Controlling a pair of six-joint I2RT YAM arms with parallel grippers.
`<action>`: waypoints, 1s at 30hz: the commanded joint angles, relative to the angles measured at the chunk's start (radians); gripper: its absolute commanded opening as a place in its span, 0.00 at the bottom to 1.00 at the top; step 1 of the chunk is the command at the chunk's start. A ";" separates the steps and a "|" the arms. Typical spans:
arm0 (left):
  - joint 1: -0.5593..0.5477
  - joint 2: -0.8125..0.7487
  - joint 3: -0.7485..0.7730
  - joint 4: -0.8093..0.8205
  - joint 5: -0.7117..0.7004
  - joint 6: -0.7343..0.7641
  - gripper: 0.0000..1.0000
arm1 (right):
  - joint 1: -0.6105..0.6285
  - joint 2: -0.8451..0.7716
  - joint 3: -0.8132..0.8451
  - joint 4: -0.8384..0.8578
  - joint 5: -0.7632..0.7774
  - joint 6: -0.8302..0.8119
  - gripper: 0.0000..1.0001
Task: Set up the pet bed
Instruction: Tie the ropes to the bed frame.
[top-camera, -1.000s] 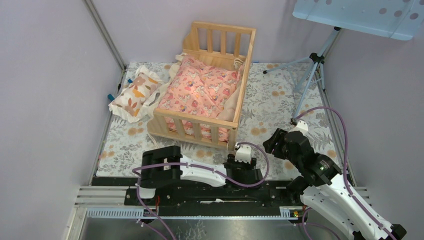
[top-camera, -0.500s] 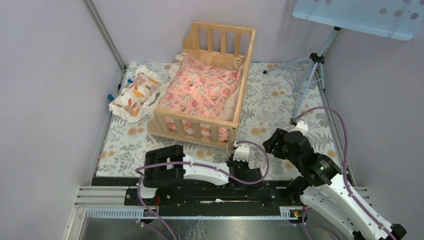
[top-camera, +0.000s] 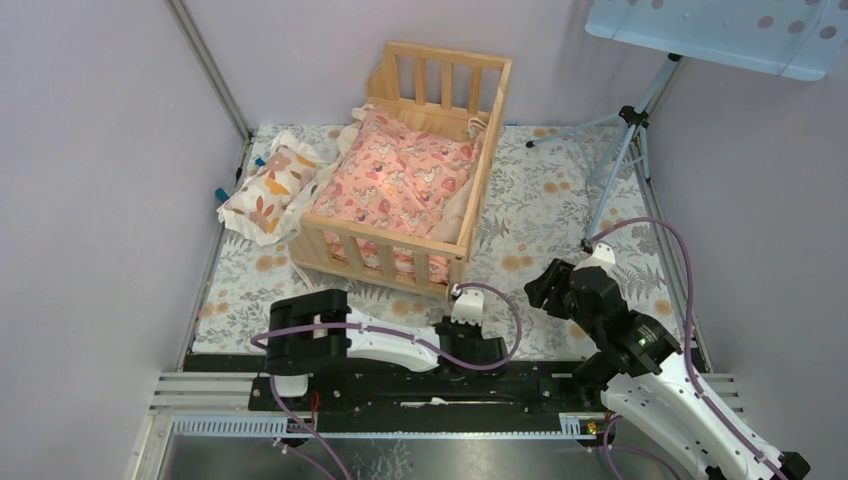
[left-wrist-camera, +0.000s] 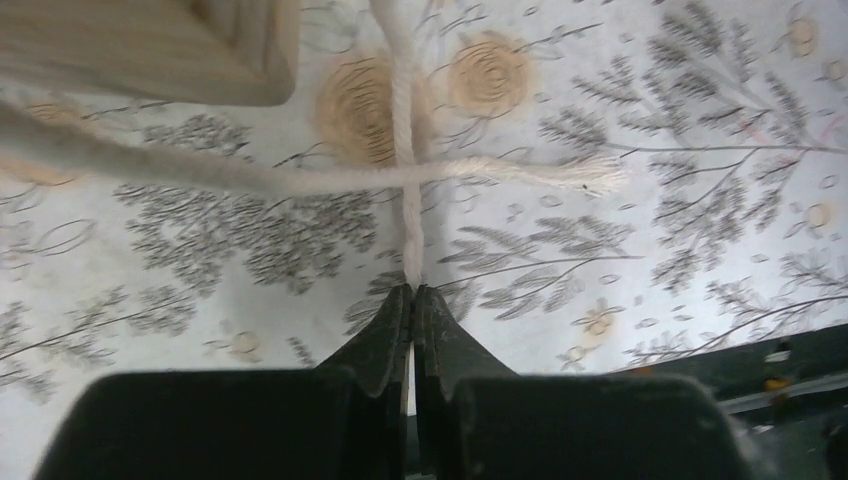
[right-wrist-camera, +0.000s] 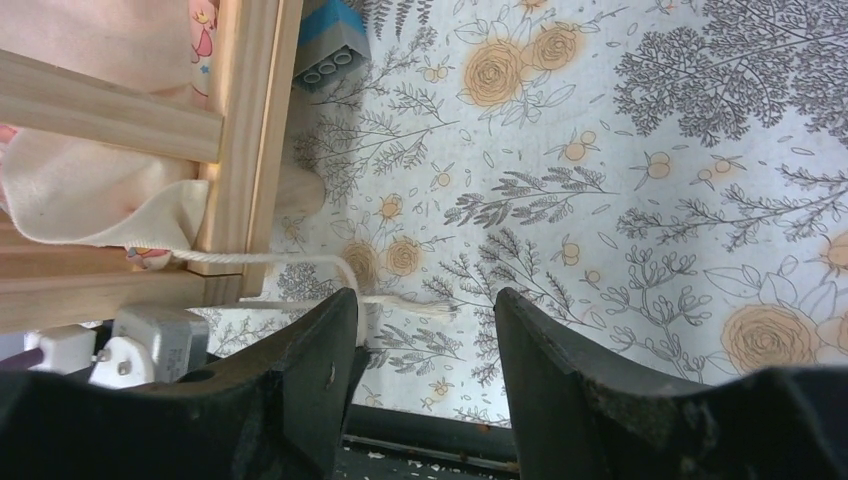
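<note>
The pet bed (top-camera: 385, 241), a light wooden frame with slatted rails, stands on the floral mat with a pink patterned cushion (top-camera: 400, 178) lying inside it. My left gripper (top-camera: 461, 293) sits low on the mat at the bed's near right corner. In the left wrist view, my left gripper (left-wrist-camera: 411, 291) is shut on a white cord (left-wrist-camera: 405, 150) that runs up past the bed's leg (left-wrist-camera: 150, 50). A second cord (left-wrist-camera: 480, 172) with a frayed end crosses it. My right gripper (right-wrist-camera: 425, 295) hangs open and empty just right of the bed's post (right-wrist-camera: 255, 130).
A small leaf-print pillow (top-camera: 268, 190) lies left of the bed by the wall. A blue block (right-wrist-camera: 333, 45) sits by the bed's side. A tripod (top-camera: 625, 140) stands at the back right under a light-blue panel (top-camera: 720, 30). A black rail (top-camera: 420, 385) edges the near side.
My left gripper has shut on the cord and shifted left along the mat. The bed's near end has slid slightly left. The right arm has barely moved.
</note>
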 joint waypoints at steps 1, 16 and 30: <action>0.014 -0.112 -0.090 -0.022 -0.029 -0.007 0.00 | 0.003 -0.052 -0.056 0.132 -0.030 -0.049 0.61; 0.017 -0.207 -0.158 -0.037 -0.108 0.178 0.00 | 0.002 -0.265 -0.276 0.505 -0.147 -0.234 0.62; -0.046 -0.272 -0.264 0.201 -0.300 0.398 0.00 | 0.002 -0.277 -0.337 0.577 -0.166 -0.330 0.63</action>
